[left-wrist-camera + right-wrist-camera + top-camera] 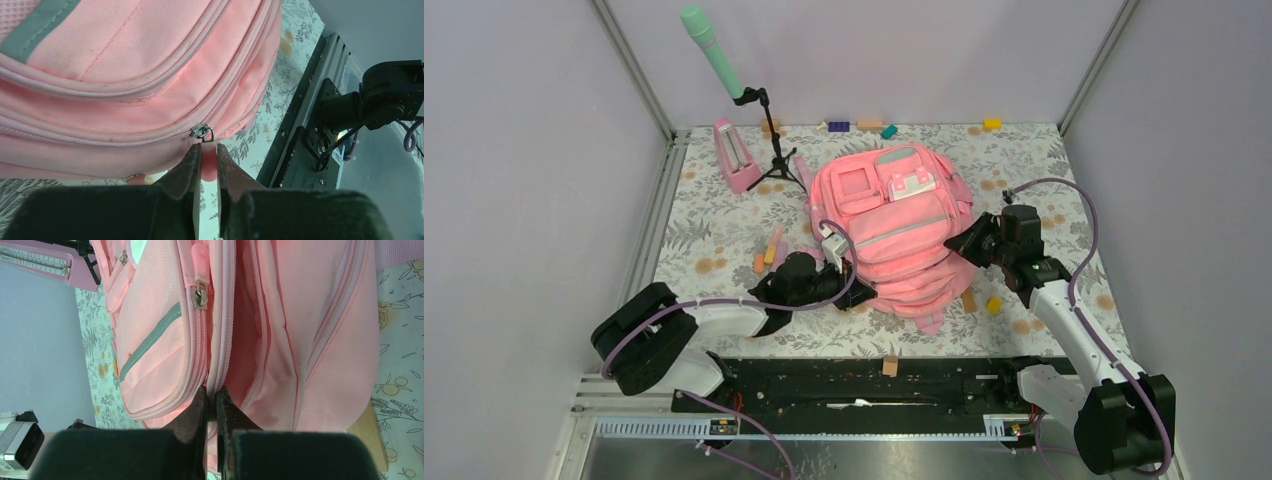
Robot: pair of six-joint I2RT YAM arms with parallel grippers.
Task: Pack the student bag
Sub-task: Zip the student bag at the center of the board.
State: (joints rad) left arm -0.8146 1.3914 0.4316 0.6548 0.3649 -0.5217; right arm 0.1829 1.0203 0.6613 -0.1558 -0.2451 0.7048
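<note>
Floral table [704, 240] bears the soft, floppy student bag [904, 240]. Best holds: left gripper [208, 147] pinches its zipper pull [208, 164], right gripper [211, 390] its seam [216, 340].

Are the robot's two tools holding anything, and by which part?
Both hold the student bag: left tool on its pink zipper pull, right tool on a fabric edge beside a zipper.
</note>
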